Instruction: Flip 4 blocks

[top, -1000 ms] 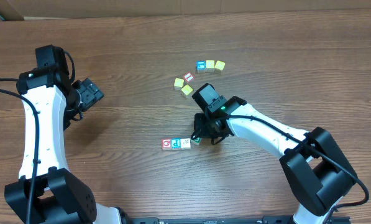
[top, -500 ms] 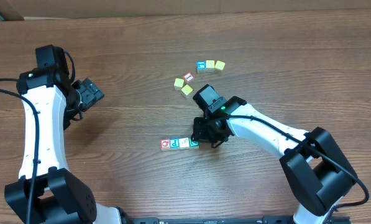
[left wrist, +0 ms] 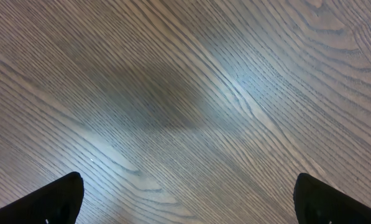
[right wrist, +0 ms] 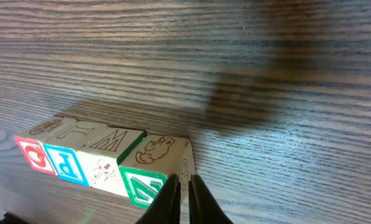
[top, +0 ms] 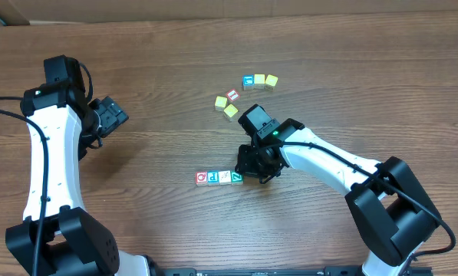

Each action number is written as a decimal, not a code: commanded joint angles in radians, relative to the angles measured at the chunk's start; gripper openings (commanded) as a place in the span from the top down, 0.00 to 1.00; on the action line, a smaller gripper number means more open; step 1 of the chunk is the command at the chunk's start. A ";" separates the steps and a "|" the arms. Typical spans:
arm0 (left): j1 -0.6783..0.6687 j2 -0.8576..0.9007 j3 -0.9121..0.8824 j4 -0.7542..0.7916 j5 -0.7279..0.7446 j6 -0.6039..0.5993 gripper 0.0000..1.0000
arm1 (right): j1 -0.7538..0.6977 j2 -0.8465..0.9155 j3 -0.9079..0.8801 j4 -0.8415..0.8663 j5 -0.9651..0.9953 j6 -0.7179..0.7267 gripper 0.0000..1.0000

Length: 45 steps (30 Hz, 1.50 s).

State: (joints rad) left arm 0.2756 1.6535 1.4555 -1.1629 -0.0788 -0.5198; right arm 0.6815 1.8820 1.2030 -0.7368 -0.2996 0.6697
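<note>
**Four lettered blocks in a row, right jaws pinched at the green end**

Overhead: the four blocks lie side by side in a straight row at lower centre of the wooden table (top: 159, 54). From left to right they are the red-framed Q block (top: 201, 177), the blue P block (top: 212, 177), the pale block (top: 225, 177) and the green Z block (top: 237, 177), each touching the next. The right gripper (top: 247, 174) sits at the row's right end, just beside the green Z block, but its wrist housing hides the fingertips. The left gripper (top: 112, 116) hangs well apart at centre left. A loose group of spare cubes (top: 248, 92), yellow, blue-faced and red-faced, lies in the upper centre.

Left wrist: only bare wood grain shows. The left gripper (left wrist: 188, 193) stands wide, one dark fingertip (left wrist: 61, 196) in each bottom corner and nothing between them.

Right wrist: this view shows what the overhead one hides. The right gripper (right wrist: 184, 183) has its fingers (right wrist: 169, 202) drawn almost together, a thin slit between them, holding nothing. They sit at bottom centre, at the near right corner of the green Z block (right wrist: 141, 186), touching it or very nearly. The row runs up and left from there: pale block (right wrist: 104, 174), blue P block (right wrist: 66, 165), red-framed Q block (right wrist: 33, 155), with line engravings on their side faces
</note>
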 commanded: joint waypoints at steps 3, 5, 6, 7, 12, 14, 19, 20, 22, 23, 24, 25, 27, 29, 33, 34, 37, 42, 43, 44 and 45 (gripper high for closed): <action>-0.001 0.002 0.006 0.000 0.001 0.015 0.00 | 0.005 -0.006 -0.006 0.026 0.172 0.008 0.91; -0.001 0.002 0.006 0.000 0.001 0.015 0.00 | 0.004 -0.006 -0.006 0.070 0.202 0.004 0.91; -0.001 0.002 0.006 0.000 0.001 0.015 0.00 | 0.003 -0.006 -0.006 0.095 0.206 -0.006 0.92; -0.001 0.002 0.006 0.000 0.001 0.015 0.00 | 0.003 -0.006 -0.006 0.124 0.206 -0.024 0.94; -0.001 0.002 0.006 0.000 0.001 0.015 0.00 | 0.006 -0.006 -0.005 0.175 0.201 -0.042 0.96; -0.001 0.002 0.006 0.000 0.001 0.015 0.00 | 0.006 -0.006 -0.006 0.152 0.202 -0.042 0.96; -0.001 0.002 0.006 0.000 0.001 0.015 0.00 | 0.006 -0.006 -0.005 0.183 0.202 -0.076 0.96; -0.001 0.002 0.006 0.000 0.001 0.015 0.00 | 0.006 -0.006 -0.005 0.182 0.201 -0.076 0.96; -0.001 0.002 0.006 0.000 0.001 0.015 0.00 | 0.006 -0.006 -0.005 0.175 0.202 -0.076 0.96; -0.001 0.002 0.006 0.000 0.001 0.015 0.00 | 0.006 -0.006 -0.005 0.174 0.202 -0.076 0.96; -0.001 0.002 0.006 0.000 0.001 0.015 0.00 | 0.006 -0.006 -0.005 0.172 0.202 -0.076 0.96; -0.001 0.002 0.006 0.000 0.001 0.015 0.00 | 0.006 -0.006 -0.005 0.170 0.202 -0.076 0.96; -0.001 0.002 0.006 0.000 0.001 0.015 0.00 | 0.006 -0.006 -0.005 0.158 0.202 -0.076 0.96; -0.001 0.002 0.006 0.000 0.001 0.015 0.00 | 0.006 -0.006 -0.005 0.148 0.202 -0.076 0.96; -0.001 0.002 0.006 0.000 0.002 0.015 0.00 | 0.006 -0.006 -0.005 0.118 0.201 -0.075 0.96; -0.001 0.002 0.006 0.000 0.001 0.015 0.00 | 0.006 -0.006 -0.005 0.111 0.201 -0.076 0.96; -0.001 0.002 0.006 0.000 0.002 0.015 0.00 | 0.006 -0.006 -0.005 0.100 0.202 -0.076 0.96; -0.001 0.002 0.006 0.000 0.002 0.015 0.00 | 0.006 -0.006 -0.005 0.100 0.202 -0.076 0.96; -0.001 0.002 0.006 0.000 0.001 0.015 0.00 | 0.006 -0.006 -0.005 0.098 0.202 -0.076 0.96; -0.001 0.002 0.006 0.000 0.001 0.015 0.00 | 0.006 -0.006 -0.005 0.095 0.202 -0.076 0.96; -0.001 0.002 0.006 0.000 0.001 0.015 0.00 | 0.006 -0.006 -0.005 0.092 0.202 -0.076 0.96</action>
State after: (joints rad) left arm 0.2756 1.6535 1.4555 -1.1629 -0.0788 -0.5198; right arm 0.6823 1.8820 1.2003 -0.6434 -0.1112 0.6014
